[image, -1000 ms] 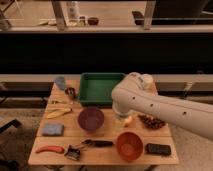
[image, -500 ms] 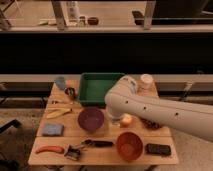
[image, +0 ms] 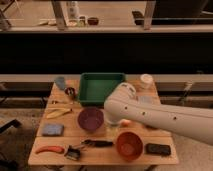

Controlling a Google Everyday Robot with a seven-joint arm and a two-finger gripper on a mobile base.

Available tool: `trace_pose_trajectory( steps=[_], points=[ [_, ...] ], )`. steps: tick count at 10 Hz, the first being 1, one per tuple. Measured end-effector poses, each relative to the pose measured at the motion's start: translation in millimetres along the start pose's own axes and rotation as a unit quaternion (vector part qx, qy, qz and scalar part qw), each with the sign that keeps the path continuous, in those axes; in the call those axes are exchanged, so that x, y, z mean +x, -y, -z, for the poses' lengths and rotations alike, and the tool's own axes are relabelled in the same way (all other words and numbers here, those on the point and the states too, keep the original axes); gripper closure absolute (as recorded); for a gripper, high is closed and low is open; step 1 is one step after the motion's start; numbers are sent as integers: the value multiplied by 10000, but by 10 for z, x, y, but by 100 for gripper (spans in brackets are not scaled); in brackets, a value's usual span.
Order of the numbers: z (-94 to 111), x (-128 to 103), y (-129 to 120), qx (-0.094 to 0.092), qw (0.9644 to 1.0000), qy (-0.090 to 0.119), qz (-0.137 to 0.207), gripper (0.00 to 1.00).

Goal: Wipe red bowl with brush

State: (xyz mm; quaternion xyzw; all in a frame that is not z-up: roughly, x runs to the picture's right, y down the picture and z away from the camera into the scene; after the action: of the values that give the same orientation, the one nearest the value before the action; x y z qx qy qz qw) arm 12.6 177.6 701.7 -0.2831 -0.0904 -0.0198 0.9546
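Observation:
The red bowl (image: 130, 145) stands near the table's front edge, right of centre, orange-red with a darker inside. The brush (image: 86, 146) lies to its left, with its black handle pointing at the bowl and its pale head (image: 73, 153) toward the left. My white arm (image: 160, 116) reaches in from the right over the middle of the table. The gripper (image: 113, 120) hangs at the arm's end between the purple bowl and the red bowl, above and behind the brush handle. It is mostly hidden by the arm.
A purple bowl (image: 91, 119) sits mid-table and a green tray (image: 102, 87) behind it. An orange carrot-shaped thing (image: 49, 149), blue cloth (image: 52, 130), banana (image: 59, 113) and blue cup (image: 60, 82) stand left. A black block (image: 157, 149) and white cup (image: 146, 81) stand right.
My arm has swung left and forward over the table, its end now lower and closer to the purple bowl. The objects on the table have not moved.

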Motion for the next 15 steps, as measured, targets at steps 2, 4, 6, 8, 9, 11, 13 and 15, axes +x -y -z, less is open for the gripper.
trace_pose_trajectory(
  steps=[2,4,6,8,9,11,13,15],
  points=[
    [-71,-105,-102,-44,9999,-30,105,20],
    [-144,-320,-431,-135,9994,-13,307,20],
    [-195,-539,-859,-219,9985,59,495,20],
    [-274,-823,-1284,-310,9968,260,695,20],
    [-316,-904,-1412,-360,9959,381,736,20],
    [-415,-1023,-1499,-399,9942,564,827,20],
    [-546,-1153,-1383,-384,9923,721,930,20],
    [-656,-1210,-1098,-343,9908,872,979,20]
  ],
)
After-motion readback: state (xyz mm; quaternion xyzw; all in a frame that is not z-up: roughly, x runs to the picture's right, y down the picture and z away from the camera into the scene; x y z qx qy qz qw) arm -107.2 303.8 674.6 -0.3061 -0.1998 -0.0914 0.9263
